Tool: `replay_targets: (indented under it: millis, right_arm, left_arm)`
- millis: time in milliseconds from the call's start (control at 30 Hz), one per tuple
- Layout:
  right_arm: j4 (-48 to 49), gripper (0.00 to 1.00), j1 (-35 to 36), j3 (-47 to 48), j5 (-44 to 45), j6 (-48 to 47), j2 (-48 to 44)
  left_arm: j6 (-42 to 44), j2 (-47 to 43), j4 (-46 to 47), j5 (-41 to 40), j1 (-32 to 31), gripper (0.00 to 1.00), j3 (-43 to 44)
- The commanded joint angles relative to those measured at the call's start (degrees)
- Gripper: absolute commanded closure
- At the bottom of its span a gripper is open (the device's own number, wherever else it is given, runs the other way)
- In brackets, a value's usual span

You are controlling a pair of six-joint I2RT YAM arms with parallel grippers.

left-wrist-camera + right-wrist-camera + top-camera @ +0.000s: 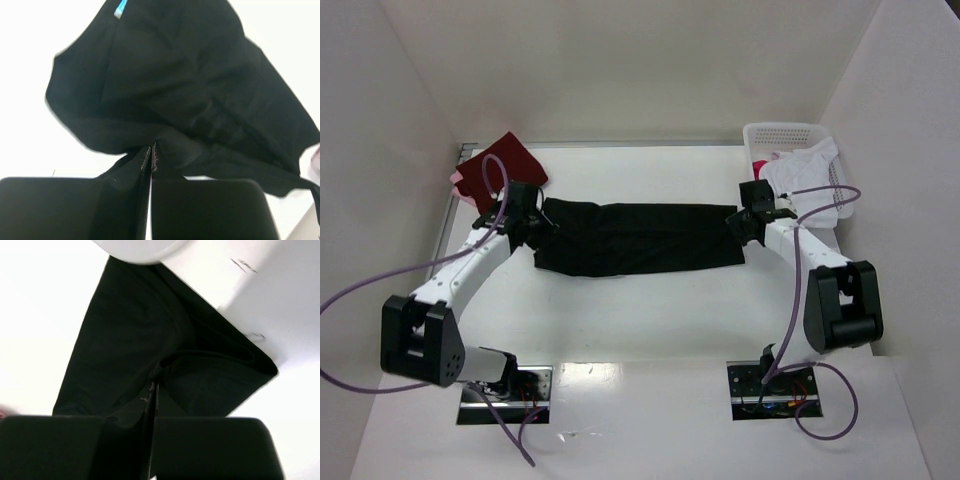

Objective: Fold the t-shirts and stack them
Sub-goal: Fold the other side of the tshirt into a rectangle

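Left fingers [75, 210] and right fingers [215, 450] clamp the black t-shirt [635, 238], a seemingly folded dark red shirt [508, 162] nearby.

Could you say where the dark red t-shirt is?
Top view: the dark red cloth t-shirt lies far left on the white table, behind the left gripper.

Top view. The white table [640, 320] I work on fills the centre and bottom of the frame. White wall panels [620, 60] enclose it at top, left and right. A metal rail [453, 195] edges the upper left; light glares at bottom centre.
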Motion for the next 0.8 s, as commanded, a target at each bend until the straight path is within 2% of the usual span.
replay_targets:
  millis: [0, 167, 433, 567, 600, 633, 667, 767]
  right_arm:
    - [4.72, 1.00, -0.86, 5.04, 0.15, -1.31, 4.16]
    - [6.44, 1.00, -1.39, 6.71, -1.34, -1.31, 8.94]
    - [6.74, 1.00, -3.33, 8.41, -2.75, -1.31, 13.63]
    - [6.97, 0.96, -3.33, 9.11, -2.75, -1.92, 14.77]
    - [6.98, 0.92, -3.33, 9.11, -2.75, -1.92, 14.77]
    - [7.73, 0.83, -3.33, 9.11, -2.75, -1.92, 14.77]
    - [8.90, 0.67, -3.33, 9.11, -2.75, -1.92, 14.77]
    - [10.61, 0.39, -3.85, 9.11, -4.46, -2.93, 14.77]
  left_arm:
    - [1.81, 5.56, 5.06, 1.29, 2.65, 1.00, 4.72]
    - [3.88, 12.85, 6.40, 2.79, 3.76, 1.00, 11.33]
    - [4.85, 21.78, 8.94, 5.85, 6.04, 1.00, 17.16]
    - [5.64, 25.86, 9.47, 7.03, 6.04, 1.00, 19.84]
    - [5.64, 26.61, 9.47, 7.52, 6.04, 1.00, 20.51]
    - [5.64, 27.29, 9.47, 7.53, 6.04, 1.00, 21.10]
    - [5.64, 28.53, 9.47, 7.53, 6.53, 0.99, 22.18]
    - [5.25, 30.54, 9.73, 8.84, 7.88, 0.74, 23.45]
